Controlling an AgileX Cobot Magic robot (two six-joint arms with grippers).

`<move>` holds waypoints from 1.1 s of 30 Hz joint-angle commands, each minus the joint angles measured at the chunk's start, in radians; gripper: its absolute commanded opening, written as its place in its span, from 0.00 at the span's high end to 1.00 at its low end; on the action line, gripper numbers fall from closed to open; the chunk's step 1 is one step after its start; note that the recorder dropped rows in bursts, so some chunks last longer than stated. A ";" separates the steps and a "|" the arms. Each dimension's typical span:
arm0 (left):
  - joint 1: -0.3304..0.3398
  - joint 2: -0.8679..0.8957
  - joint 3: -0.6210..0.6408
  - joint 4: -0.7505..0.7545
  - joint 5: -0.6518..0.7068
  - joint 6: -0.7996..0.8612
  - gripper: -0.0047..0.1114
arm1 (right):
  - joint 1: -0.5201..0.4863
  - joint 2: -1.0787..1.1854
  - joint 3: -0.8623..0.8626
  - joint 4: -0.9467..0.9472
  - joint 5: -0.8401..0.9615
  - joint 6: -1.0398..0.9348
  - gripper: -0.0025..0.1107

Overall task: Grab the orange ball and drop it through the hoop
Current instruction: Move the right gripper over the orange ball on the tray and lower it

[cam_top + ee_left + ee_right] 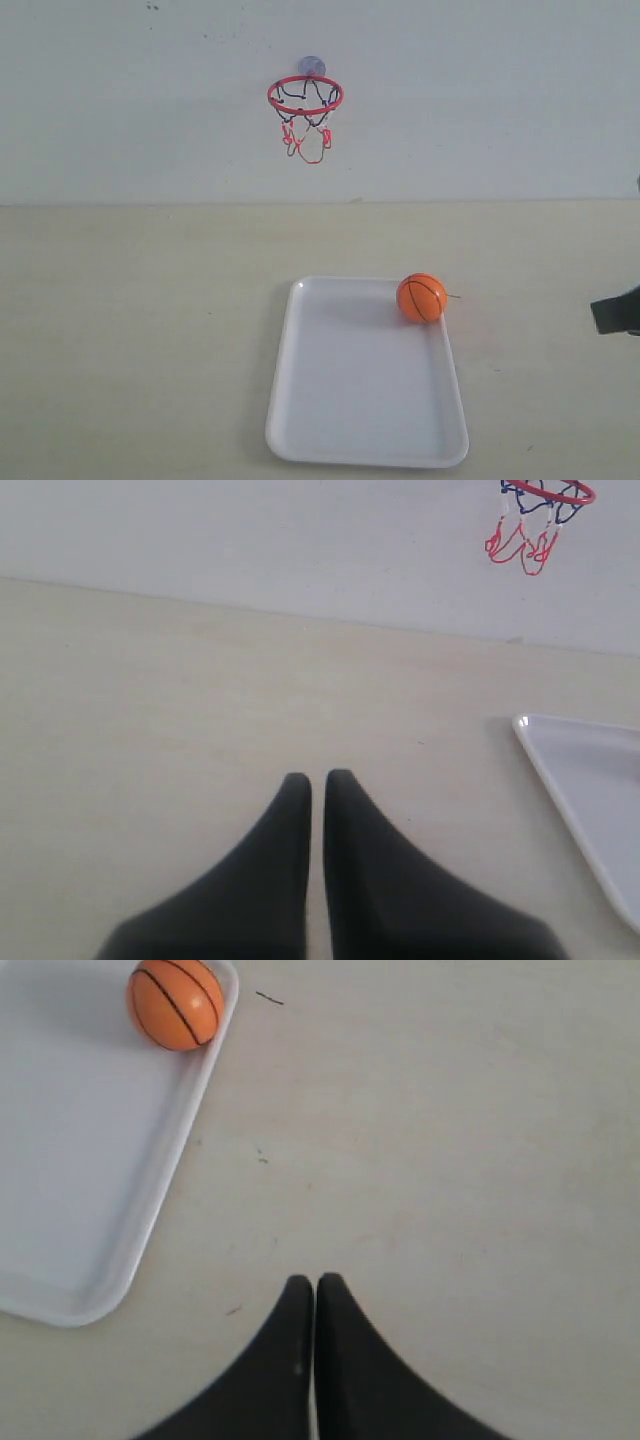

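From outside, the orange ball [421,298] sat in the tray's [350,400] far right corner, the hoop [305,96] up on the wall. The right arm [616,313] was only a cut-off dark scrap. Left wrist view: left jaws pressed together over the counter [150,700]. Right wrist view: right jaws likewise, ball apart.

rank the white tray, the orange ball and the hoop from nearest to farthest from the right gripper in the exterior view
Measured from the right gripper, which shows at that view's right edge:
1. white tray: its right rim faces the gripper.
2. orange ball: in the tray's far right corner, nearly tied with the rim.
3. hoop: up on the back wall, plainly farthest.
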 commanded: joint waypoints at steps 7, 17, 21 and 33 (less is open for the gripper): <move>-0.001 -0.002 0.002 0.005 0.003 0.005 0.92 | 0.002 0.238 -0.012 0.006 -0.381 0.098 0.98; -0.001 -0.002 0.002 0.005 0.003 0.005 0.92 | 0.017 0.257 -0.053 0.020 -0.563 0.532 0.98; -0.001 -0.002 0.002 0.005 0.003 0.005 0.92 | 0.171 0.358 -0.326 -0.016 -0.270 0.098 0.98; -0.001 -0.002 0.002 0.005 0.003 0.005 0.92 | 0.212 0.829 -0.888 -0.026 0.496 0.073 0.87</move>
